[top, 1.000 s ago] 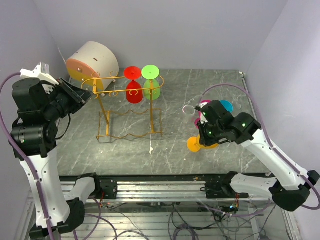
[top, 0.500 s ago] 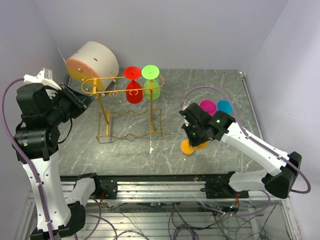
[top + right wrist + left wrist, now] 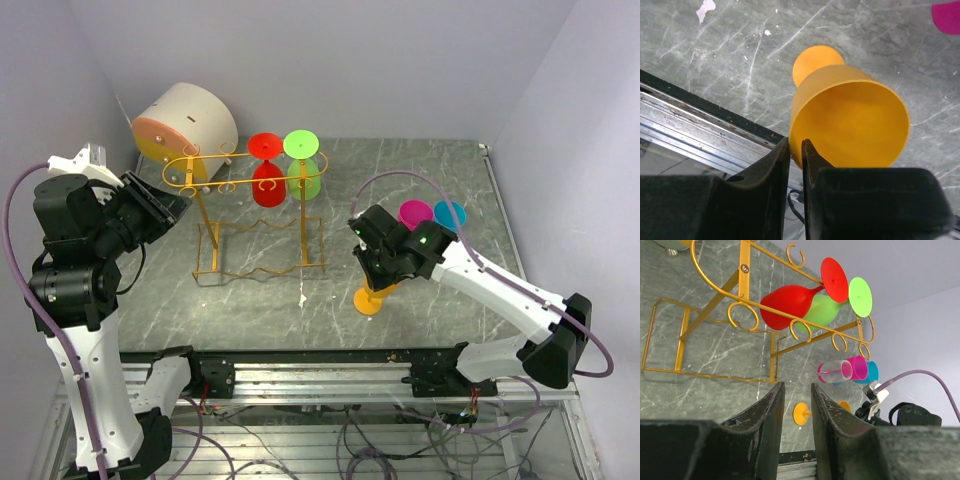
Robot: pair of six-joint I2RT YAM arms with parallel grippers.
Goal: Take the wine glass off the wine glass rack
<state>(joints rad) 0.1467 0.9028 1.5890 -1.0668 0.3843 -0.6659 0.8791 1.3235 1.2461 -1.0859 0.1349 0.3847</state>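
The gold wire wine glass rack [image 3: 250, 175] stands at the back left. A red wine glass [image 3: 268, 185] and a green one [image 3: 305, 178] hang upside down from its top rail. The left wrist view shows the rack [image 3: 745, 275] with the red glass [image 3: 790, 300] and the green glass [image 3: 827, 307]. My left gripper [image 3: 175, 205] hovers by the rack's left end, open and empty [image 3: 798, 386]. An orange wine glass [image 3: 372, 298] stands on its foot at the front. My right gripper [image 3: 795, 142] is slightly open astride that orange glass's [image 3: 850, 120] rim.
A white-and-orange drum [image 3: 185, 125] sits behind the rack. Magenta [image 3: 415, 213] and blue [image 3: 449, 214] glasses stand to the right, with a clear glass [image 3: 832, 371] standing beside them. The metal rail [image 3: 320, 370] runs along the near edge, close to the orange glass.
My right arm carried the orange glass left, brought its foot down to the table, and its jaws eased apart. The left jaws widened a little.
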